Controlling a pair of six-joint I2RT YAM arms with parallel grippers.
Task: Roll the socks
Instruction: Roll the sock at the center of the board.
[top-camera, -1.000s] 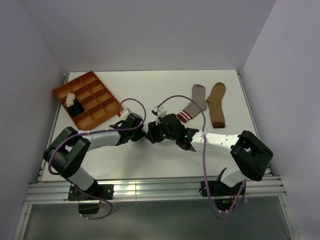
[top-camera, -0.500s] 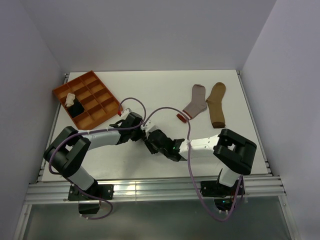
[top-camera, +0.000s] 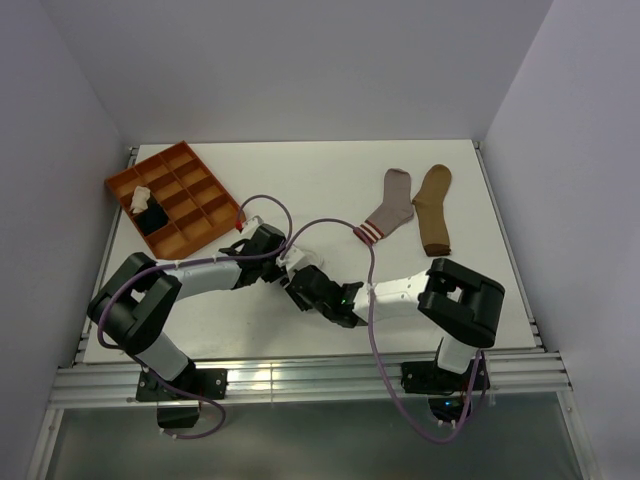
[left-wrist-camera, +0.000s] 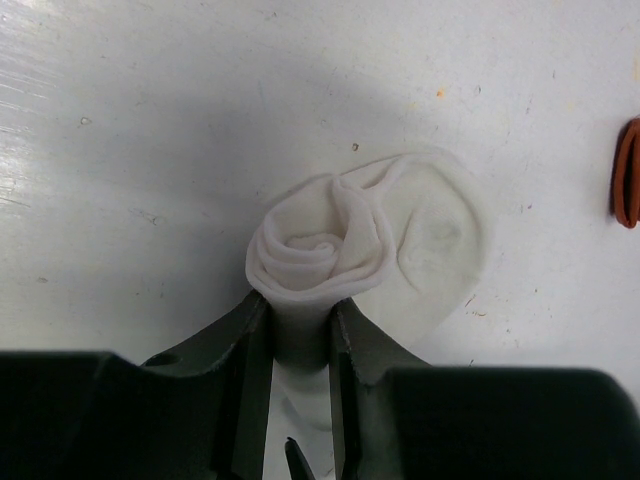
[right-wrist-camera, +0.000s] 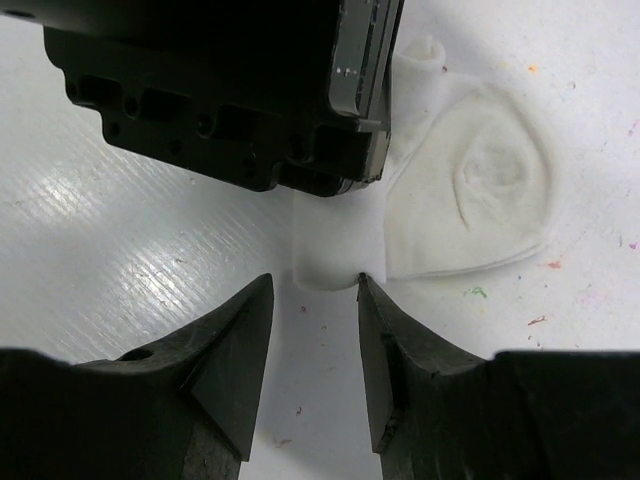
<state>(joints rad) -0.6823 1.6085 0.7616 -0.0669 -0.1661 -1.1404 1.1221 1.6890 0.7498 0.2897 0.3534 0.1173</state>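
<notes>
Left gripper (left-wrist-camera: 300, 325) is pinched narrow on the white sock (left-wrist-camera: 330, 235). The spiral end pokes past the fingertips at the centre of the left wrist view, and the loose flap lies flat to its right. In the right wrist view the roll's long axis runs top to bottom, out from under the left claw toward the right gripper (right-wrist-camera: 315, 295), whose jaws are half-wide and empty with the roll's end right at the tips. I'd say the right arm is the free one, and the flap sits up and to its right.
</notes>
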